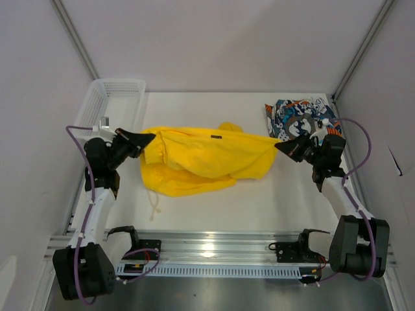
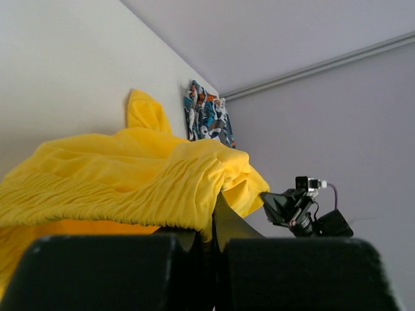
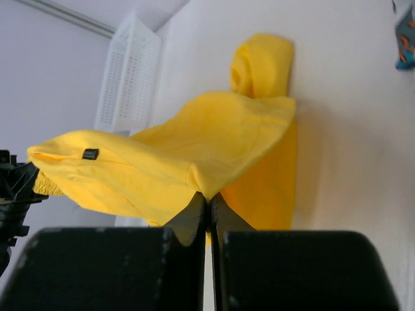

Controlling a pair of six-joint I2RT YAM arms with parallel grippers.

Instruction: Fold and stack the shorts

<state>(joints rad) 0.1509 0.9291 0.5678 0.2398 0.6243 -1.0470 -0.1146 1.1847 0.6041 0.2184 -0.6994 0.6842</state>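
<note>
Over the white table (image 1: 259, 201) my left gripper (image 1: 144, 138) and right gripper (image 1: 280, 146) each pinch an end of the yellow shorts (image 1: 207, 159), raised between them; printed shorts (image 1: 299, 116) lie far right. Spreading step, I judge: next, lower them flat, evenly.

Top-down cam; wrist cams approx. opposed
</note>
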